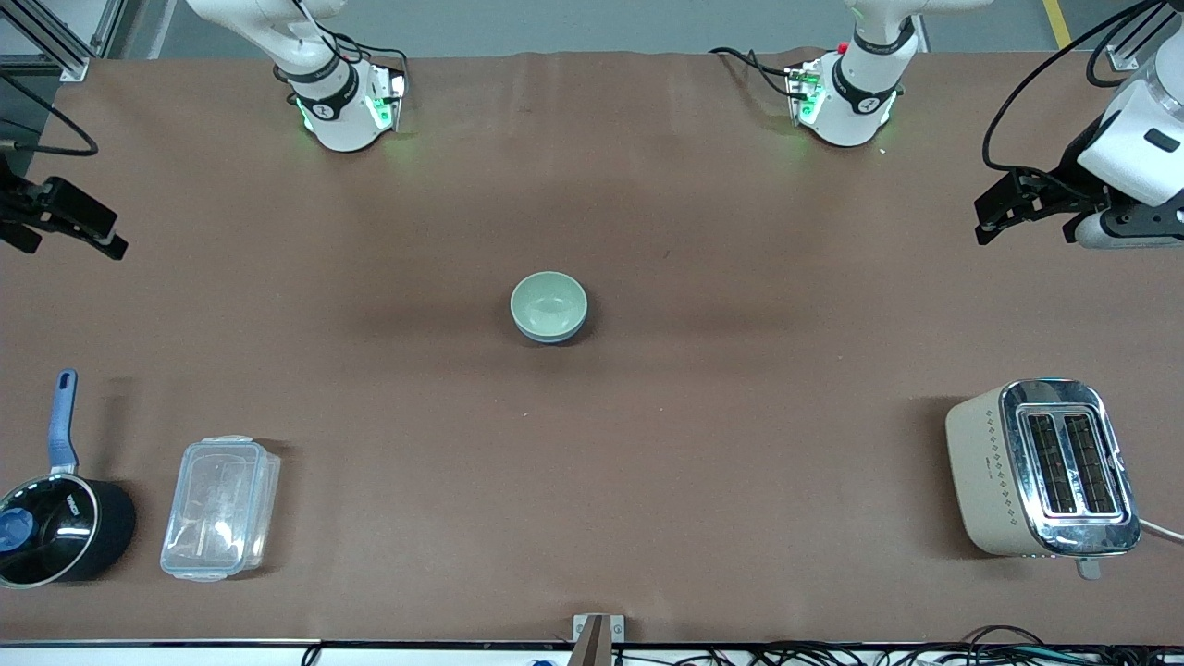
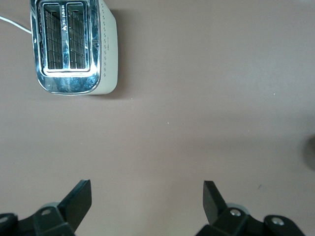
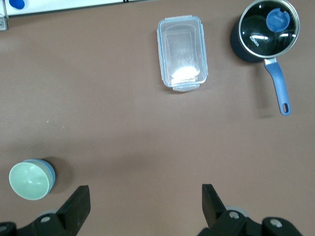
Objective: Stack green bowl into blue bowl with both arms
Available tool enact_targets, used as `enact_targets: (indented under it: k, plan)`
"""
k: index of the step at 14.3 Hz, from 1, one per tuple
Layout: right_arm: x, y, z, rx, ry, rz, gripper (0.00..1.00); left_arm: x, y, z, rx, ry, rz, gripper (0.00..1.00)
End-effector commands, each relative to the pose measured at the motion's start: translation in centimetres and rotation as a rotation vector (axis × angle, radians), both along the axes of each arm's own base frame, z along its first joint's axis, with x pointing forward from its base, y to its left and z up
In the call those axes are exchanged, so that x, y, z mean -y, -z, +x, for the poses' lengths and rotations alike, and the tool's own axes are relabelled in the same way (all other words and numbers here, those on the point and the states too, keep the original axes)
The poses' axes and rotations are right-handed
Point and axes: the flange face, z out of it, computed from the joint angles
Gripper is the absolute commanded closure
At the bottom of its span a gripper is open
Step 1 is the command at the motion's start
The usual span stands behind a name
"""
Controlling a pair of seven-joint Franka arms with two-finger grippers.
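The pale green bowl point(image 1: 548, 303) sits inside the blue bowl point(image 1: 553, 339) at the middle of the brown table. Only the blue bowl's outer wall shows under the green rim. The pair also shows in the right wrist view, green bowl point(image 3: 28, 181) in blue bowl point(image 3: 49, 170). My left gripper point(image 1: 992, 215) is open and empty, raised over the left arm's end of the table, well apart from the bowls. My right gripper point(image 1: 109, 233) is open and empty, raised over the right arm's end. Each wrist view shows its own jaws wide apart over bare table: left gripper point(image 2: 147, 196), right gripper point(image 3: 146, 199).
A cream and chrome toaster point(image 1: 1041, 467) stands nearer the front camera at the left arm's end, also in the left wrist view point(image 2: 74, 46). A clear lidded container point(image 1: 220, 507) and a black saucepan with a blue handle point(image 1: 55, 527) stand at the right arm's end.
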Motion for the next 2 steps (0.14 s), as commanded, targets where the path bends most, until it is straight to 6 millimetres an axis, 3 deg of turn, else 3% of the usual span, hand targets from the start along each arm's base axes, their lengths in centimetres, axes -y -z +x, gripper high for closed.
enact_targets:
  k: [1,2]
  plan:
    - [0.29,1.14,-1.23,-0.026,-0.005,-0.019,0.0,-0.26,-0.62,-0.4,0.003,0.015,-0.008,0.0]
    - [0.29,1.29,-1.21,-0.024,-0.005,-0.019,0.0,-0.17,-0.62,-0.41,0.003,0.016,-0.008,0.0]
